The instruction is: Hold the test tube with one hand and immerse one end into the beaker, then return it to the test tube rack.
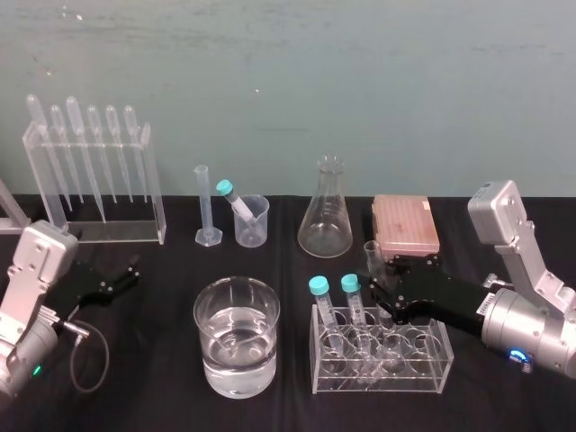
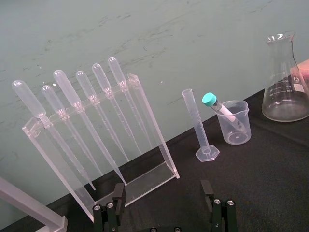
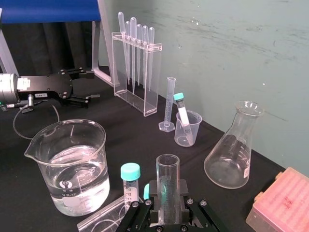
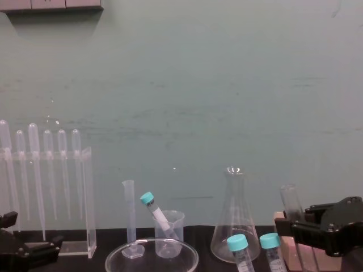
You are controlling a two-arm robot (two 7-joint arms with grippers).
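At the lower left of the head view we see the left hand [image 1: 131,269] low over the black surface [image 1: 153,396], its fingers [image 2: 119,194] spread apart. Right of it, at lower centre, stands the beaker [image 1: 237,337], wide, clear and roughly half full of clear liquid. Further right is the test tube rack [image 1: 437,364], a clear frame with round holes, carrying two teal-capped tubes [image 1: 319,288] at its left end. Over its middle the test tube [image 1: 372,254] stands upright: slim, clear, uncapped, its open rim higher than the teal caps, its lower end hidden from us. The right hand [image 1: 380,295], reaching in from the lower right, is clamped on it. Behind it lies a pink box [image 1: 405,223].
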